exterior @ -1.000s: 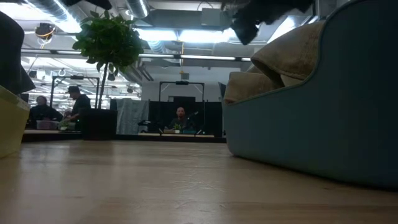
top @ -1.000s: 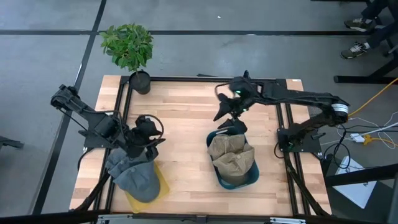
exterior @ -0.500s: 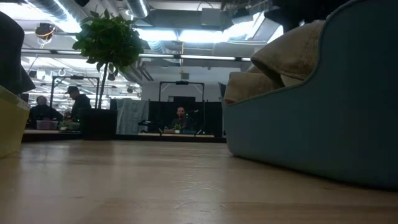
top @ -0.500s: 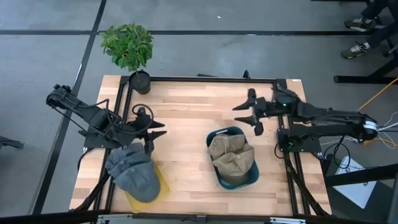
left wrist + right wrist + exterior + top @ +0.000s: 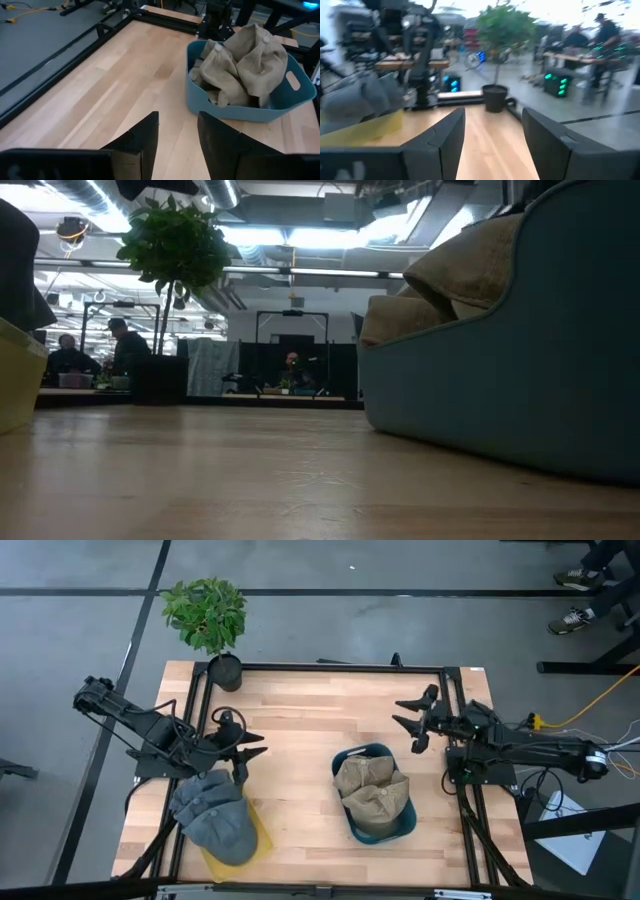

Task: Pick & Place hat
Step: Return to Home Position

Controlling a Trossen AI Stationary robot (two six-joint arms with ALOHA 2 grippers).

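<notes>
Grey hats (image 5: 212,818) lie piled in a yellow bin (image 5: 262,836) at the table's near left, and show in the right wrist view as grey hats (image 5: 360,97). Tan hats (image 5: 372,792) fill a blue bin (image 5: 352,758) right of centre. The left wrist view shows these tan hats (image 5: 250,62) heaped above the bin's rim (image 5: 235,107). My left gripper (image 5: 250,755) hovers open just beyond the grey hats, holding nothing. My right gripper (image 5: 408,725) stands open near the table's right rail, beyond the blue bin, also holding nothing.
A potted plant (image 5: 208,615) stands at the table's far left corner. Black frame rails (image 5: 452,730) run along the table's sides. Bare wood (image 5: 300,730) lies between the two bins. People sit in the room behind (image 5: 290,370).
My right gripper has drawn back from above the blue bin's far rim toward the table's right edge, tipping up from pointing down to about level. My left gripper has tipped up a little from the grey hats. The hats have stayed put.
</notes>
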